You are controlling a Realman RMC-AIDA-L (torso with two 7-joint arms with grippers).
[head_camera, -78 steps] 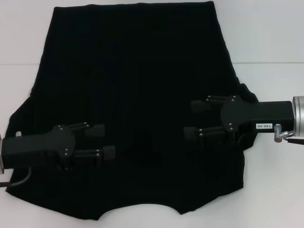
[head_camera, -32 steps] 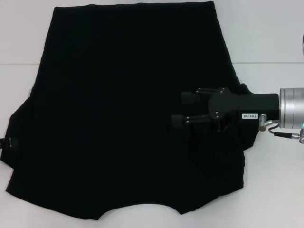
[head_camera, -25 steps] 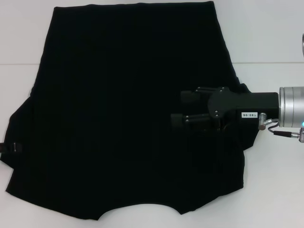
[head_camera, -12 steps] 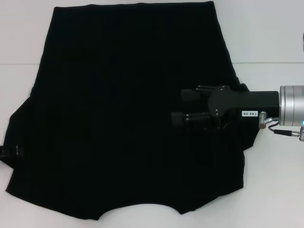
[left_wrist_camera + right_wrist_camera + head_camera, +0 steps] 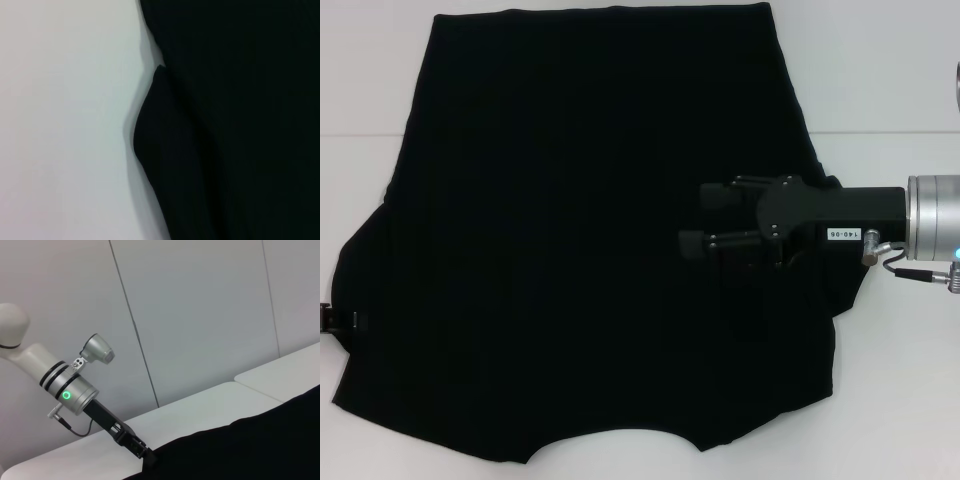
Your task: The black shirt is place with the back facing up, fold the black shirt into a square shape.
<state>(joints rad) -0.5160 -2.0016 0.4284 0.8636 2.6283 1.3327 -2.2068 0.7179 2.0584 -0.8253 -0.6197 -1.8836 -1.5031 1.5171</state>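
The black shirt [image 5: 590,230] lies spread flat on the white table [image 5: 890,400], plain side up, with no print showing. My right gripper [image 5: 695,220] is open and empty over the shirt's right half, near the right sleeve. My left gripper [image 5: 332,318] shows only as a small black part at the shirt's left sleeve edge. In the right wrist view the left arm [image 5: 75,392] reaches down to the shirt's edge [image 5: 165,452]. The left wrist view shows the shirt's edge [image 5: 155,125] on the table and no fingers.
The white table [image 5: 60,125] has bare strips to the left and right of the shirt. A seam between table tops [image 5: 880,133] runs across the back. A pale panelled wall [image 5: 200,315] stands behind.
My left arm has pulled back from over the shirt to its left sleeve edge, almost out of the head view. My right gripper has shifted a little leftward and farther away, still open.
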